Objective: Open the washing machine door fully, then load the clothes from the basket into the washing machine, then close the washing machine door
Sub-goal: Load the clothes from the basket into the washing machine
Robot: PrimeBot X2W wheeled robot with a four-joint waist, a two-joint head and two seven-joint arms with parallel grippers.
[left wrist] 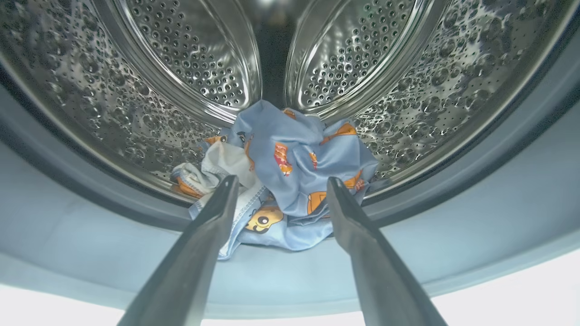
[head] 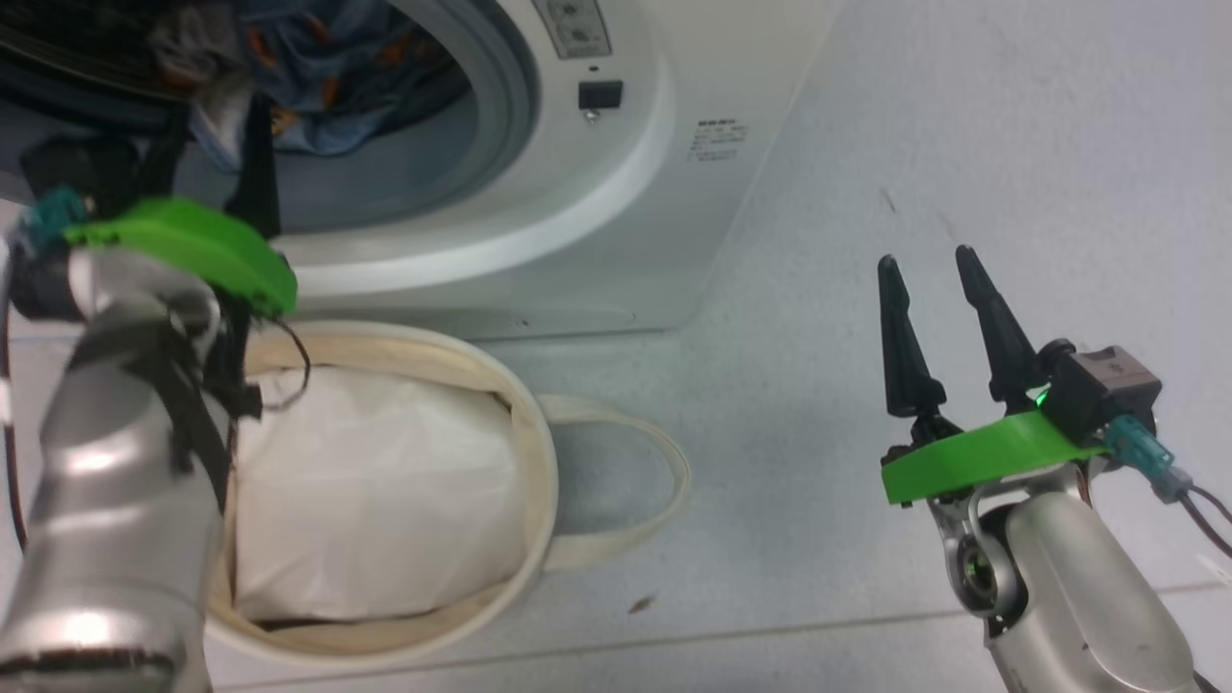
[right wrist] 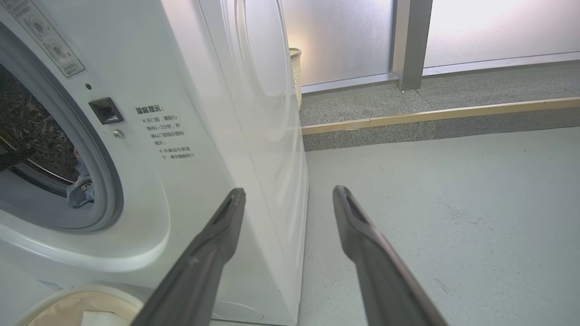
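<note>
Left claw (left wrist: 282, 180): spread wide, nothing gripped; its two dark fingers are at the opening of the perforated steel drum (left wrist: 181, 50), in front of the heap; whether the tips touch cloth cannot be told.
Right claw (head: 926, 260): spread wide and empty; held over the pale grey floor (head: 962, 115), well apart from the load.
Clothes: the light blue garments printed with orange-brown cartoon faces (left wrist: 299, 163) are bunched at the drum's front bottom; one hem is draped onto the grey rubber gasket (left wrist: 90, 226).
Basket: the round cream canvas basket (head: 539, 433) is set on the floor just beside the white front-loading washing machine (head: 635, 192); a plain white cloth bundle (head: 375, 481) is seen inside it.
Step in hand: judged to be the drop-off in the drum.
Doing it well: the left claw is best drawn straight back along its own fingers, kept spread, so that no fold is snagged; the draped hem is best pushed deeper first, lest it be pinched at closing.
Left wrist view: the heap's exact place and the hem on the gasket are given here.
Head view: the basket's contents and both arms are given here; the heap is half hidden by the left arm.
Right wrist view: the machine's side and grey text labels (right wrist: 165, 133) are given here.
</note>
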